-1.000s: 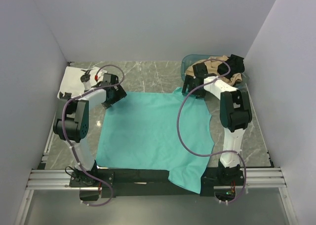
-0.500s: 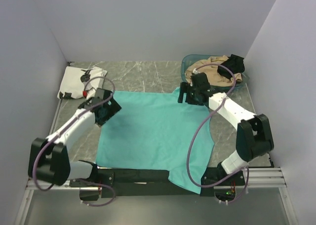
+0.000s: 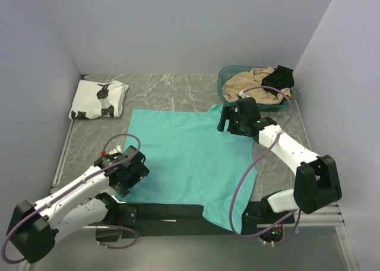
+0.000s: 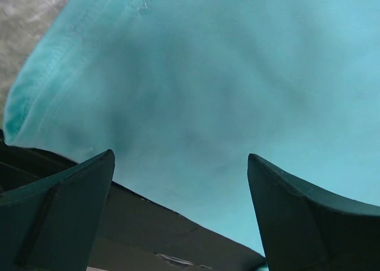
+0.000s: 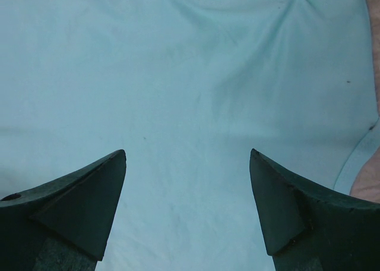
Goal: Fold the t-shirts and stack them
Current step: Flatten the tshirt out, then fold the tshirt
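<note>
L arm point(image 3: 71, 197) & R arm point(image 3: 285, 149) are wearing white link shells w/ chunky black joint blocks. A thin purple cable point(image 3: 236, 191) is looping loose along each arm, w/ a small red bit point(image 3: 102, 154) showing near the L wrist. Fingers point(image 4: 65, 211) are showing as dark, flat-faced wedges narrowing to blunt tips, approx. matching on both sides. Bases point(image 3: 268, 210) are looking black.

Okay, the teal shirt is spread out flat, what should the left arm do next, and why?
Probably lower the left gripper and close on the teal t-shirt at its near left corner: the jaws are open, hovering just over that edge, and nothing is held yet.
</note>
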You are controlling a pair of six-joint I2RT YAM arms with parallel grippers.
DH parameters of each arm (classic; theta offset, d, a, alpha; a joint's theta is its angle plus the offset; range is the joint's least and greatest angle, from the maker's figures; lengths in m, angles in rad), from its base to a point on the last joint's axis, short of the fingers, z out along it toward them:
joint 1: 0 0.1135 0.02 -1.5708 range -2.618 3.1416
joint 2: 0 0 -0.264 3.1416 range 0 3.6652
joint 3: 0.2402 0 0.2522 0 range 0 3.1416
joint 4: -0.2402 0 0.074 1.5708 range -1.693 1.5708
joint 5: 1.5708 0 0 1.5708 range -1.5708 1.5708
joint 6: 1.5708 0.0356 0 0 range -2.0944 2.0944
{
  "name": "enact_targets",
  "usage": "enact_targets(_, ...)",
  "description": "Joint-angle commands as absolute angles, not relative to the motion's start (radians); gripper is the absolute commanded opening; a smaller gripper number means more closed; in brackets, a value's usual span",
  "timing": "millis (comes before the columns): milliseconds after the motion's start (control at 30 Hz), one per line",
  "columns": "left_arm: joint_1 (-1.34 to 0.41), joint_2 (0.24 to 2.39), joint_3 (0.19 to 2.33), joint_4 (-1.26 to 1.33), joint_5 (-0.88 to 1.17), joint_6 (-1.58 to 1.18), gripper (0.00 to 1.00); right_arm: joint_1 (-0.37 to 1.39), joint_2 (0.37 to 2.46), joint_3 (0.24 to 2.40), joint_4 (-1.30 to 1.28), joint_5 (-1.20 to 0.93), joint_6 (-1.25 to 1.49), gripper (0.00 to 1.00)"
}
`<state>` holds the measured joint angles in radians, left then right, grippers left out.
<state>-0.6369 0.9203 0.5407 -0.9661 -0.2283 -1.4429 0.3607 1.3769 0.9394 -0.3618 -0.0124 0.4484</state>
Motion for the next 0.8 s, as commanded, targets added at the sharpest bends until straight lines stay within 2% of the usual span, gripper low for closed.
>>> enact_targets(0, -0.661, 0.873, 0.532, -1.019, -0.206, -1.571, 0.99, 0.367, 1.359, 0.928, -0.314, -0.034, 0.457, 0.91)
enact_targets(167, -0.67, 0.922, 0.518, -1.057, -0.138, -1.663, 0.99, 0.367, 1.373, 0.916, -0.316, -0.041, 0.459, 0.91)
enact_targets(400, -0.779, 0.962, 0.638, -1.277, -0.138, -1.813, 0.94, 0.368, 1.4, 0.913, -0.302, -0.06, 0.453, 0.91)
enact_targets(500, -0.814, 0.999, 0.631, -1.263, -0.101, -1.816, 0.91, 0.367, 1.407, 0.911, -0.293, -0.06, 0.449, 0.91)
enact_targets(600, -0.822, 1.046, 0.597, -1.205, -0.084, -1.807, 0.8, 0.367, 1.408, 0.907, -0.293, -0.048, 0.446, 0.91)
enact_targets(733, -0.822, 1.083, 0.575, -1.079, -0.106, -1.805, 0.6, 0.367, 1.413, 0.905, -0.29, -0.037, 0.445, 0.91)
enact_targets(767, -0.822, 1.092, 0.566, -1.056, -0.118, -1.802, 0.58, 0.368, 1.414, 0.904, -0.29, -0.04, 0.445, 0.91)
